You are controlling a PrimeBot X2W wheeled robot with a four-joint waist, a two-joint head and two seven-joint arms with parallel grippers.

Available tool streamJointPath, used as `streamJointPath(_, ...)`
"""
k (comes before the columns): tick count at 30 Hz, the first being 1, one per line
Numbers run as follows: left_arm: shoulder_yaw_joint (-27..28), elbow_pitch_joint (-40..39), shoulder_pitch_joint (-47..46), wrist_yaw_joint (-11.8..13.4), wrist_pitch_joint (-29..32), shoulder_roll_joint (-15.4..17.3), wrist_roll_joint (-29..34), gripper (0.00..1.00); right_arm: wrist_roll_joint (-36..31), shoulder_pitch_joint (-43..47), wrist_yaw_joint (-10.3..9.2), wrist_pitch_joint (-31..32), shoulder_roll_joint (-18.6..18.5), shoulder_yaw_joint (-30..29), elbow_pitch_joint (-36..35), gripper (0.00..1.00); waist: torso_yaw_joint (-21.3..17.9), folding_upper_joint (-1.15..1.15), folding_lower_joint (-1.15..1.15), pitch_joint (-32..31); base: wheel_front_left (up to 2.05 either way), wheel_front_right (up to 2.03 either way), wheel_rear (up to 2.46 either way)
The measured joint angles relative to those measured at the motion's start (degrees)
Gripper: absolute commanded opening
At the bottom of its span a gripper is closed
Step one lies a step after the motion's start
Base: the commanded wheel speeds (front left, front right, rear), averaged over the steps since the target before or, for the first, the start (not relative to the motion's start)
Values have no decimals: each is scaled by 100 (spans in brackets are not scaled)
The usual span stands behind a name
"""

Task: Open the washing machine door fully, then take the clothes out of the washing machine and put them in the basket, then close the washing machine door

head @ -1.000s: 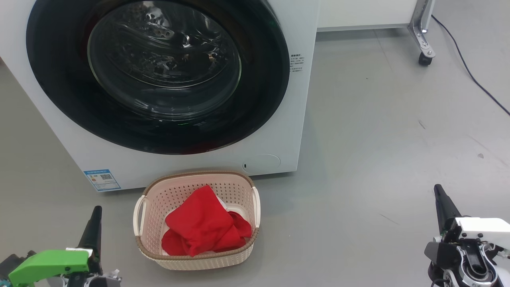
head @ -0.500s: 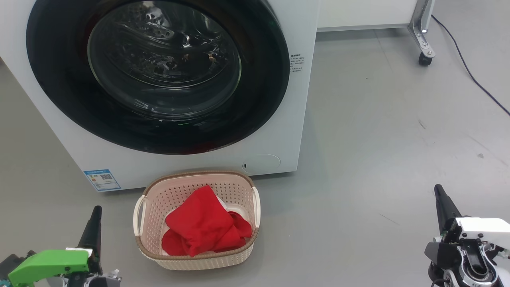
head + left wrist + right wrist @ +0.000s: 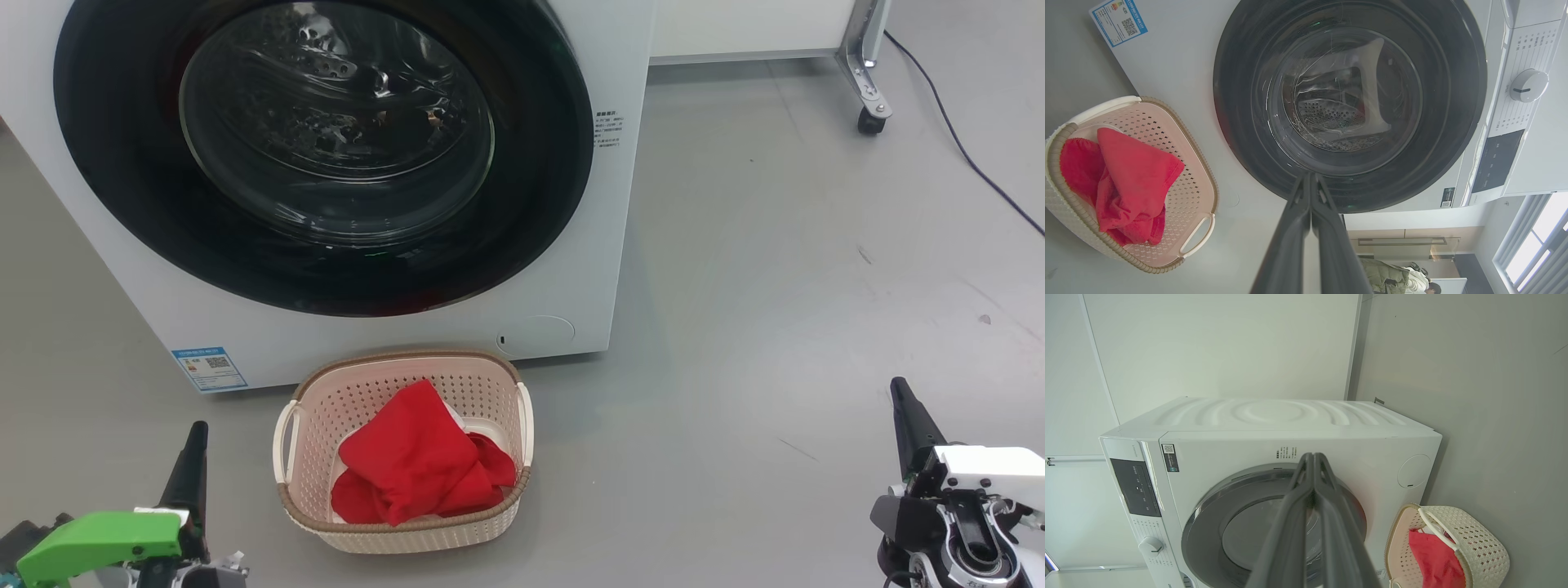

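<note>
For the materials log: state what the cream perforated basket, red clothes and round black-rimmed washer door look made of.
Cream perforated basket: likely moulded matte plastic, regular holes; brown rim looks woven. Red clothes: soft matte fabric, folded and slumped. Round black-rimmed washing machine door: glossy rim, plastic or glass; clear reflective bowl, probably glass.

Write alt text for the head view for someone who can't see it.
A cream basket holding red clothes sits on the floor before a white washing machine whose black door is shut. The left gripper and right gripper sit at the bottom corners, fingers shut.
</note>
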Motion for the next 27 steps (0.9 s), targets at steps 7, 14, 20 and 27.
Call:
streamJointPath(7, 3, 0, -1, -1, 0, -1, 0, 0, 0, -1, 0, 1, 1, -8, -1, 0, 0, 0, 0, 0, 0, 0, 0)
streamJointPath(14, 8, -1, -2, -1, 0, -2, 0, 0, -1, -1, 0, 1, 2, -18, -1, 0, 0, 0, 0, 0, 0, 0, 0)
streamJointPath(20, 10, -2, -2, -2, 7, -3, 0, 0, -1, -1, 0, 25, 4, -24, -2, 0, 0, 0, 0, 1, 0, 0, 0)
streamJointPath(27, 13, -4, -2, -2, 8, -3, 0, 0, -2, -1, 0, 26, 7, -27, -3, 0, 0, 0, 0, 1, 0, 0, 0)
